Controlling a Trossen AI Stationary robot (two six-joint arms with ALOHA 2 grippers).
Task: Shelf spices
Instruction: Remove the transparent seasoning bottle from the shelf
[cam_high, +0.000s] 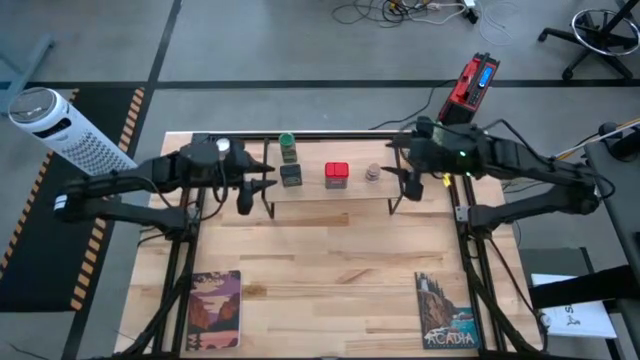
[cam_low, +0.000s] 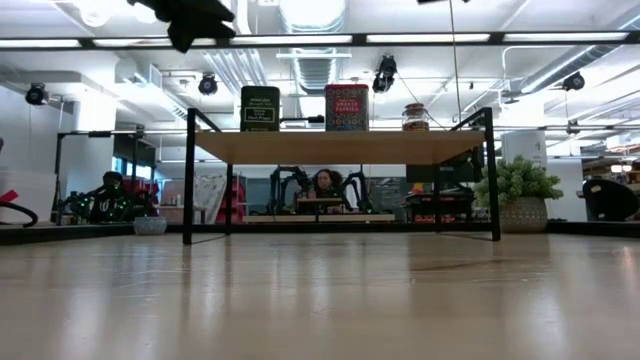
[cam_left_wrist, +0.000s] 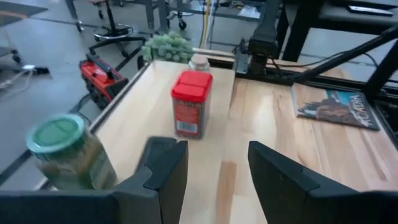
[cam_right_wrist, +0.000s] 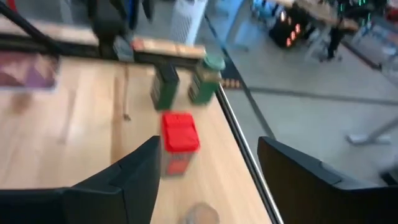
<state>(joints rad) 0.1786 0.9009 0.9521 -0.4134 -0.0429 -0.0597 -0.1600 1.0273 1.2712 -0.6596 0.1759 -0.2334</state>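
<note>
All four spices appear to stand on the shelf (cam_high: 330, 205), the low black-rod rack with its light wooden board near the table's far edge. The green-capped bottle (cam_high: 288, 147) stands at the board's far left corner with the dark grey square jar (cam_high: 291, 176) just in front of it, the red square tin (cam_high: 336, 174) sits about mid-board, and the tiny round beige jar (cam_high: 372, 173) stands toward the board's right end. From table height the grey jar, red tin and beige jar show upright in a row on top of the board. Nothing of the spices lies on the table (cam_high: 330, 270) itself, so the shelving looks finished or nearly so; the arms, by my reading, are still at work on the spices. The right gripper (cam_high: 405, 170) hovers just beside the beige jar with its fingers spread wide and nothing between them. The left gripper (cam_high: 268, 182) waits at the shelf's left end, fingers apart and empty.
</note>
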